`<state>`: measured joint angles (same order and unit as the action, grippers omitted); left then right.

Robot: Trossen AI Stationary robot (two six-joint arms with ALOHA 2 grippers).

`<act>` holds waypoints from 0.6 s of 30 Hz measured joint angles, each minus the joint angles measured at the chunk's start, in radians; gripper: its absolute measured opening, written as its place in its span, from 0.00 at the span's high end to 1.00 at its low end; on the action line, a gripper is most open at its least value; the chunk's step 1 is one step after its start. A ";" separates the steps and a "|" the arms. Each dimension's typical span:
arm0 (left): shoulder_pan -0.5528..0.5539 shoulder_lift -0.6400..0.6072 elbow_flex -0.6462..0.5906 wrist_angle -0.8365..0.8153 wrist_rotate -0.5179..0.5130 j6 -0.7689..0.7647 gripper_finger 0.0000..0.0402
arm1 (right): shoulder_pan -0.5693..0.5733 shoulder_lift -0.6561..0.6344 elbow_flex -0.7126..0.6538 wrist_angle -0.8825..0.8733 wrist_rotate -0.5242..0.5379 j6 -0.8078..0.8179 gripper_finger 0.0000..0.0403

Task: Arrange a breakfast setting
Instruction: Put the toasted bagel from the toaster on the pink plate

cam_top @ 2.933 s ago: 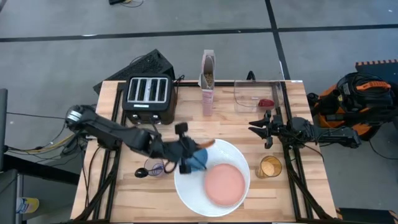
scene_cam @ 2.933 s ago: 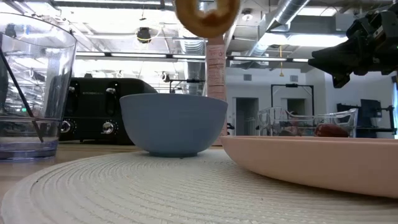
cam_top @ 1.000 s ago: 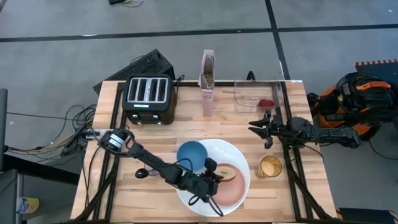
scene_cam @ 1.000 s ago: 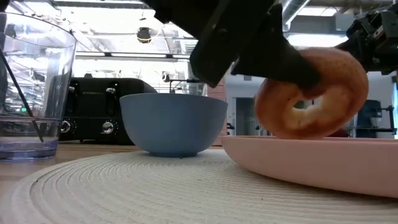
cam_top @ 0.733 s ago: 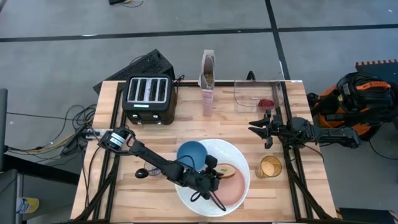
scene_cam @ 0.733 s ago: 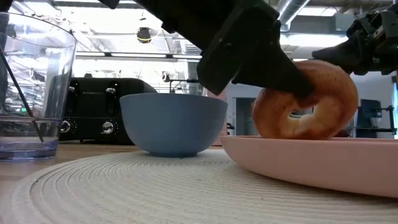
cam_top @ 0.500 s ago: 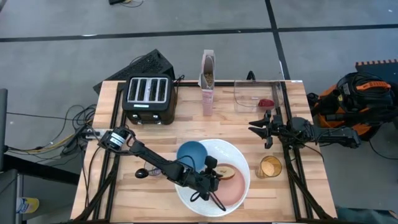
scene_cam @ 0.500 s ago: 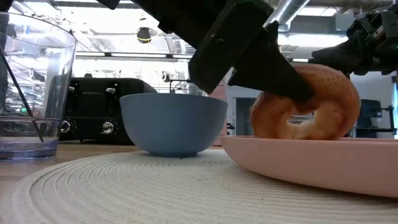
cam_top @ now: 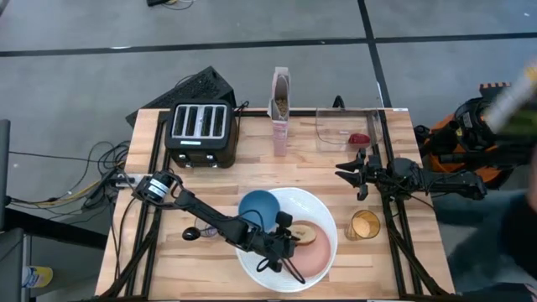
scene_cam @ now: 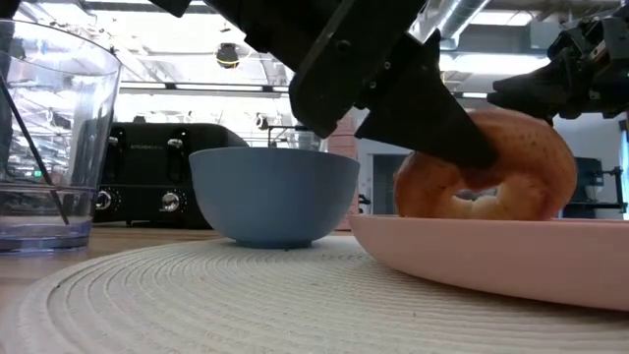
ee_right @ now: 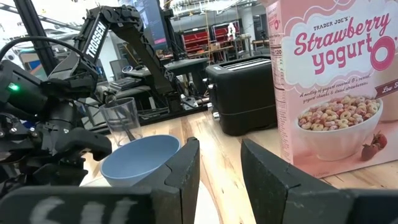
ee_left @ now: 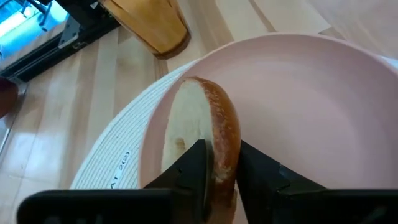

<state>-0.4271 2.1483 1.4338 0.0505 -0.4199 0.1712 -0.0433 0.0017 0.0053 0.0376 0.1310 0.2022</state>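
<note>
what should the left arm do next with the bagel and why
Probably open the left pincer and lift away. The bagel half already rests on its edge on the small pink plate, still clamped between the fingers, so letting go should finish placing it. The right pincer waits open.

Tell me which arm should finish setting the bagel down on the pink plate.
Left. Its end effector is shut on the bagel half, which stands on edge touching the pink plate; it need only release. The right end effector hangs open, apart from the plate, near the clear container.
</note>
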 joint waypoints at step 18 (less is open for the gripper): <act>0.000 0.000 0.000 -0.019 0.058 -0.156 0.50 | 0.000 0.000 0.000 0.000 0.000 0.000 0.66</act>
<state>-0.4271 2.1483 1.4338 0.0315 -0.3614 0.0154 -0.0433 0.0017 0.0055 0.0376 0.1310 0.2021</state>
